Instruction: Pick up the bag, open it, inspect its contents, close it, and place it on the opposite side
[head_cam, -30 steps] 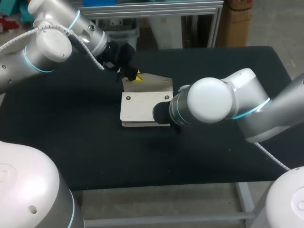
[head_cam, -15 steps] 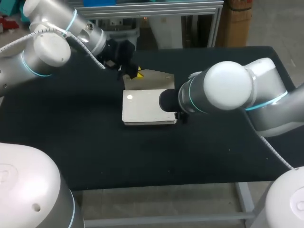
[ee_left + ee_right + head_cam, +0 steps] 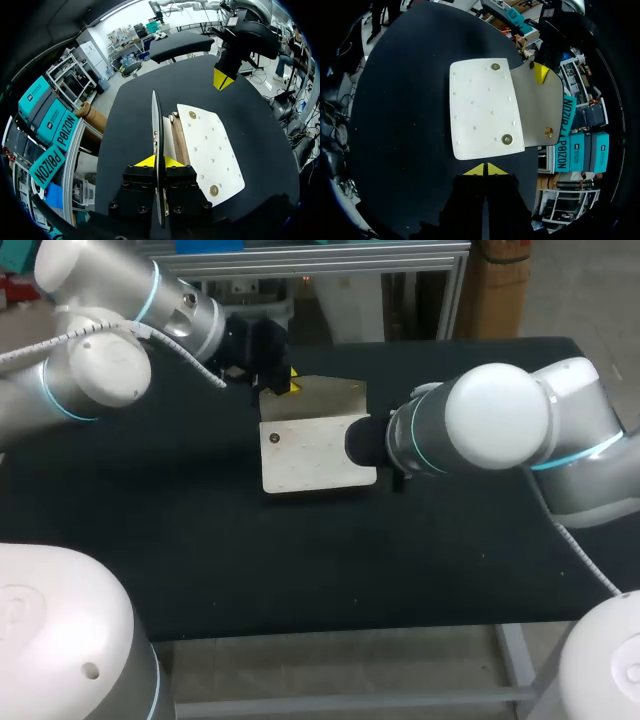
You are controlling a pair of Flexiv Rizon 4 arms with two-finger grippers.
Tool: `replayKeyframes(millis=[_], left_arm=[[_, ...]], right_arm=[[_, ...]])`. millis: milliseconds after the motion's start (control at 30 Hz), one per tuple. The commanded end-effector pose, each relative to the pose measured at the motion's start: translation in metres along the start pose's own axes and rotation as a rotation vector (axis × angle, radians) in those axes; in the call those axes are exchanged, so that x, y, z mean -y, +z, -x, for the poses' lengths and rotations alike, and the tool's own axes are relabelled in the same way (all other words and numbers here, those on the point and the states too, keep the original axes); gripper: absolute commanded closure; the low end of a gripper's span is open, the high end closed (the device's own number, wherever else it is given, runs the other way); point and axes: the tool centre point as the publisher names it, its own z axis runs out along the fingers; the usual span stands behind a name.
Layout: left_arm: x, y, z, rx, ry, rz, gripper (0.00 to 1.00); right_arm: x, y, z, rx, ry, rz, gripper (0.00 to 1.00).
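Observation:
A cream bag [image 3: 315,453] hangs tilted by its flap over the middle of the black table [image 3: 200,550]. Its grey flap [image 3: 330,398] stands lifted off the body. My left gripper [image 3: 283,383] is shut on the flap's far left corner; in the left wrist view the flap [image 3: 156,120] runs edge-on between the yellow tips of the left gripper [image 3: 159,162], beside the cream body [image 3: 207,150]. My right gripper [image 3: 485,170] is shut and empty, just short of the bag [image 3: 482,107], near a brass snap [image 3: 507,139]. In the head view its fingers are hidden behind the right arm [image 3: 495,430].
The bag is the only object over the black tabletop, with bare cloth on every side of it. The right arm's wrist hangs low over the table right of the bag. The table's front edge [image 3: 330,635] is near the robot base.
The right gripper drew back off the bag's right side and shut empty. The left gripper lifted the flap a little farther back, and the bag shifted slightly away and right.

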Motion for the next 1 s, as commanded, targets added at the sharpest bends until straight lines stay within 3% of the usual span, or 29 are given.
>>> replayKeyframes(millis=[33, 233, 533, 1000], left_arm=[[0.007, 0.001, 0.002, 0.122, 0.012, 0.055, 1.0], [0.012, -0.001, 0.01, 0.14, 0.034, 0.062, 1.0], [0.019, -0.017, 0.014, 0.142, 0.049, 0.044, 1.0], [0.027, -0.019, -0.004, 0.166, 0.094, 0.039, 1.0]], right_arm=[[0.006, -0.005, -0.005, 0.021, 0.005, 0.002, 1.0], [0.008, -0.007, -0.003, 0.026, 0.01, 0.0, 1.0], [0.003, -0.022, 0.014, 0.043, -0.017, -0.01, 1.0], [0.0, -0.034, 0.028, 0.059, -0.046, -0.012, 1.0]])
